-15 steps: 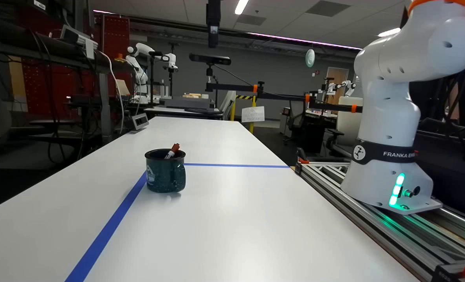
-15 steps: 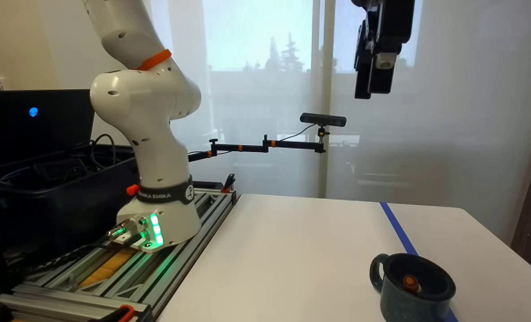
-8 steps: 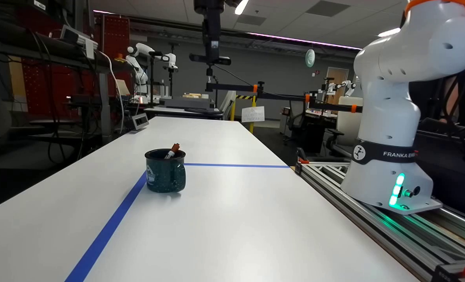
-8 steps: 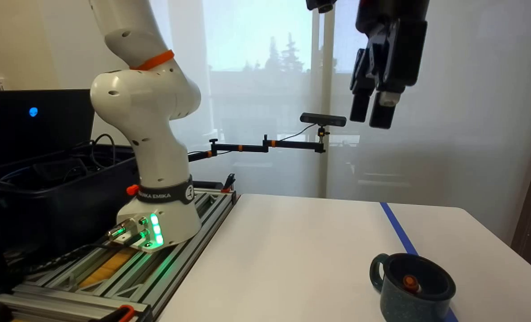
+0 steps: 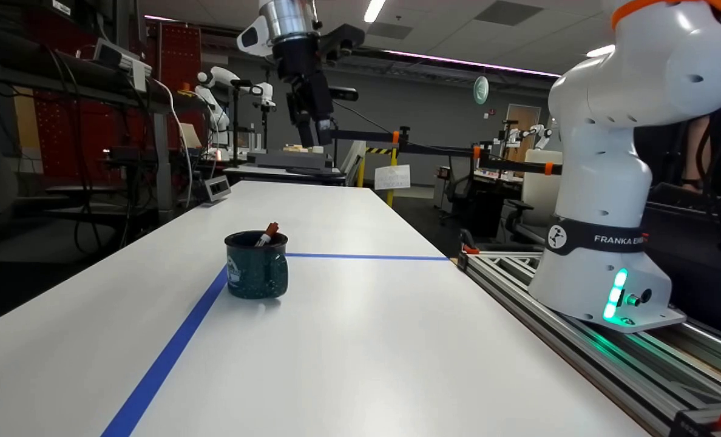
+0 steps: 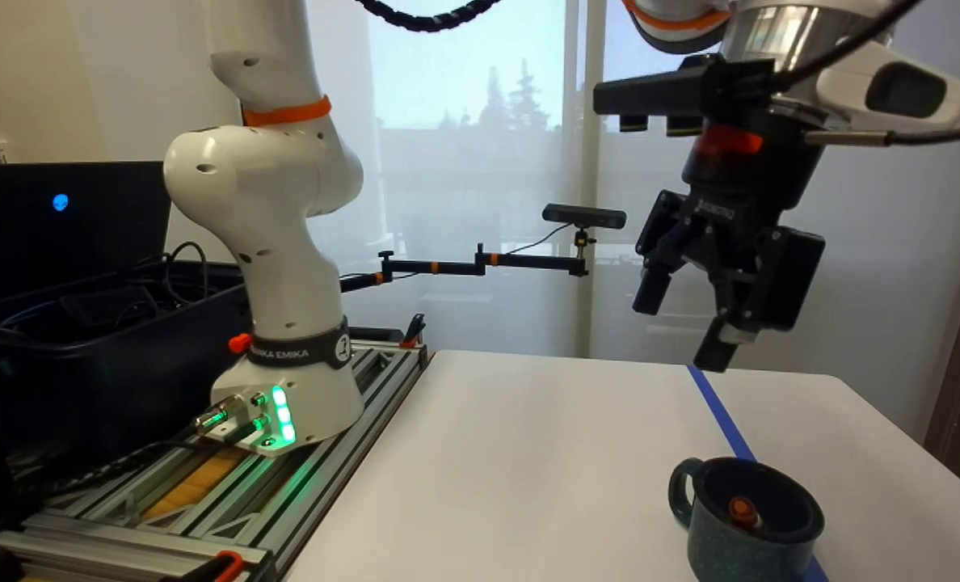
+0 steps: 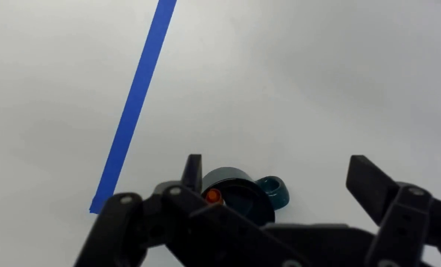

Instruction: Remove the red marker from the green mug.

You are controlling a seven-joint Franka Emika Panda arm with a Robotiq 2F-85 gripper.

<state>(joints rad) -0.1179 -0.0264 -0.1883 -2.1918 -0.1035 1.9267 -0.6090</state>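
The green mug stands upright on the white table in both exterior views (image 5: 256, 273) (image 6: 743, 556); it also shows in the wrist view (image 7: 228, 174), partly hidden by a finger. The red marker leans inside it, its red end above the rim in an exterior view (image 5: 269, 232). Its end also shows in an exterior view (image 6: 743, 511) and in the wrist view (image 7: 214, 195). My gripper is open and empty, tilted, well above the table in both exterior views (image 5: 314, 138) (image 6: 684, 327). In the wrist view, my gripper (image 7: 275, 163) has its left finger over the mug's marker side.
Blue tape (image 5: 184, 325) runs along the white table (image 5: 360, 340) beside the mug; it also shows in the wrist view (image 7: 135, 100). The arm's base stands on a metal frame (image 6: 367, 420) at the table's edge. A camera on a bar (image 6: 583, 217) stands behind.
My gripper has come down from the top of the exterior views and has turned and tilted. Its fingers are still wide apart. The mug and marker have not moved.
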